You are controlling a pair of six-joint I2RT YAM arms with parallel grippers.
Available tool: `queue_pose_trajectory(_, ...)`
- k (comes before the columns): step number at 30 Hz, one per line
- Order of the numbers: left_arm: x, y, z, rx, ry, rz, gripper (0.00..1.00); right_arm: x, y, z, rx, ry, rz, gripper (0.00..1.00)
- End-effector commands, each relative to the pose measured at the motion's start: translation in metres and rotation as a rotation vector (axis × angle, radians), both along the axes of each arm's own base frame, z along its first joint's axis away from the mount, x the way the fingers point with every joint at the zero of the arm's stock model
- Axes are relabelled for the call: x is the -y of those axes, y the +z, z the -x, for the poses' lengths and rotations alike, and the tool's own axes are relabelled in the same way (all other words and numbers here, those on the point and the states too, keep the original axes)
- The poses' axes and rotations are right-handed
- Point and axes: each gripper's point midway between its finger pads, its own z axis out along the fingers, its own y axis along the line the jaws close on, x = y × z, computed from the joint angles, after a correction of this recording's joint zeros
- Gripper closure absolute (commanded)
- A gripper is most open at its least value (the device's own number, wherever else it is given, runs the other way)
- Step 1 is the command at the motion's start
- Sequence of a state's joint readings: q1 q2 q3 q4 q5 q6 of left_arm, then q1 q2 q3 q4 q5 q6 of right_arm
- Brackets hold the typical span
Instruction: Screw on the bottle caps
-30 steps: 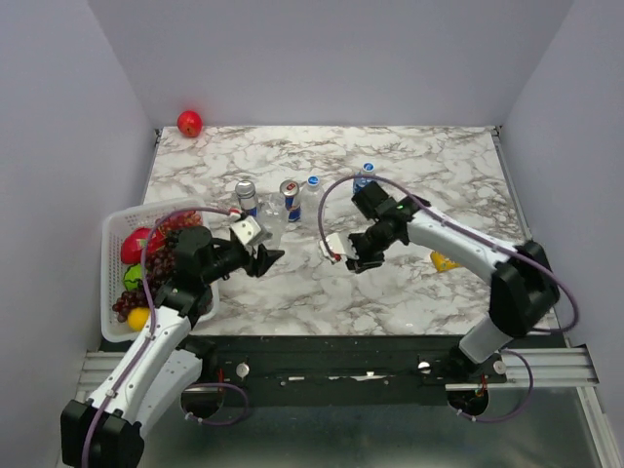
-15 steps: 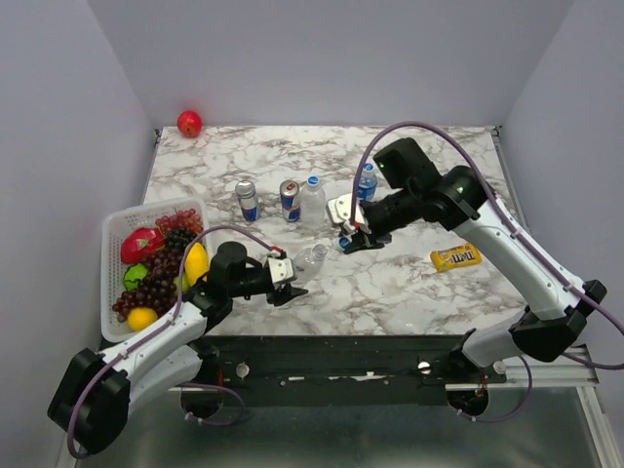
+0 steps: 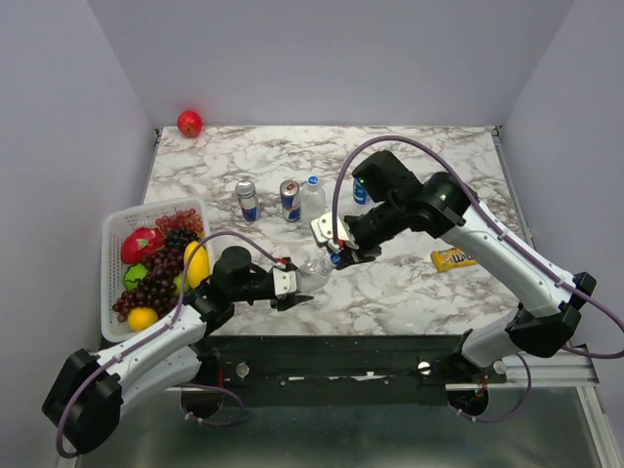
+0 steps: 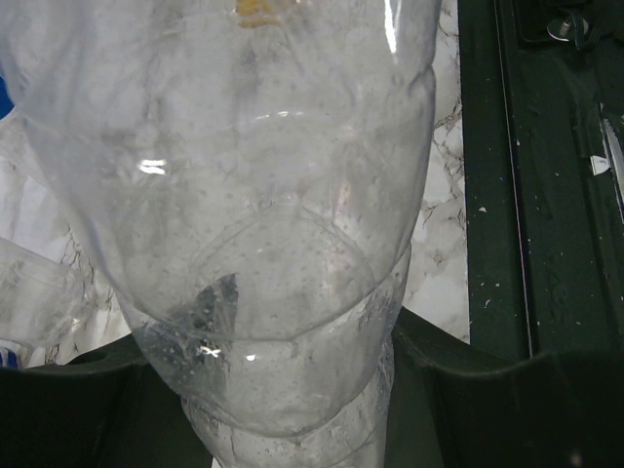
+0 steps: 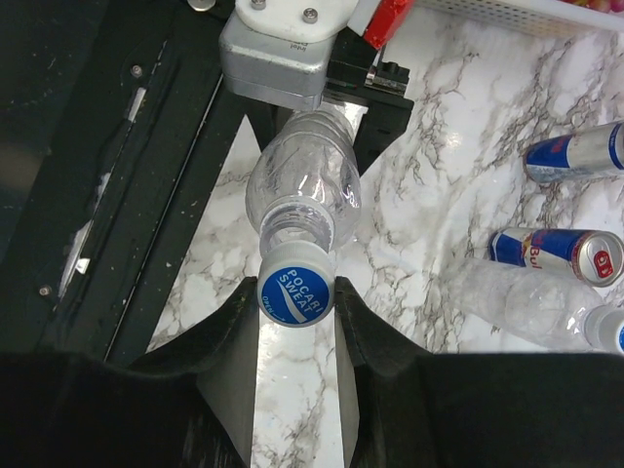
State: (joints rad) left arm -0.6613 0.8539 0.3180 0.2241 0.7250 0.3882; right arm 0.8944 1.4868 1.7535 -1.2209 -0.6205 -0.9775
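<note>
Holding the clear bottle [image 3: 314,265] tight in my left gripper [image 3: 295,286] near the front of the table [image 3: 409,292], I pinch its blue cap [image 5: 295,294] with my right gripper [image 5: 297,317], and turning it tight looks next.

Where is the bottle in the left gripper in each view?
Top external: bottle just below centre.
Left wrist: fills most of the frame.
Right wrist: upper centre, blue cap toward the camera.
Shared landmark: marble table.
</note>
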Motion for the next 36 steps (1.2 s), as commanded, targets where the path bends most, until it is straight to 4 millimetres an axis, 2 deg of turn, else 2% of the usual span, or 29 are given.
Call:
queue_pose_trajectory(1,0.005,0.016,0.000,0.075,-0.024,0.023,1.00,-0.004,-0.006,0.000,0.004,-0.021,0.023,0.71)
queue_pose_trajectory(10,0.007,0.024,-0.005,0.087,-0.002,0.044,1.00,-0.001,-0.015,0.011,0.000,0.054,0.057,0.69)
queue_pose_trajectory(15,0.006,0.033,-0.017,0.063,0.089,0.100,1.00,0.007,-0.024,0.018,-0.026,0.078,0.095,0.69)
queue_pose_trajectory(22,0.006,0.040,-0.023,0.083,0.118,0.126,1.00,0.006,-0.033,0.017,-0.050,0.064,0.116,0.68)
queue_pose_trajectory(28,0.010,0.059,-0.031,0.120,0.140,0.167,1.00,-0.001,-0.045,0.008,-0.126,-0.071,0.152,0.68)
queue_pose_trajectory(33,0.002,0.076,-0.055,0.176,0.301,0.208,1.00,-0.013,-0.048,-0.004,-0.191,-0.206,0.164,0.67)
queue_pose_trajectory(36,-0.001,0.082,-0.063,0.189,0.357,0.236,1.00,-0.020,-0.050,-0.017,-0.252,-0.332,0.175,0.68)
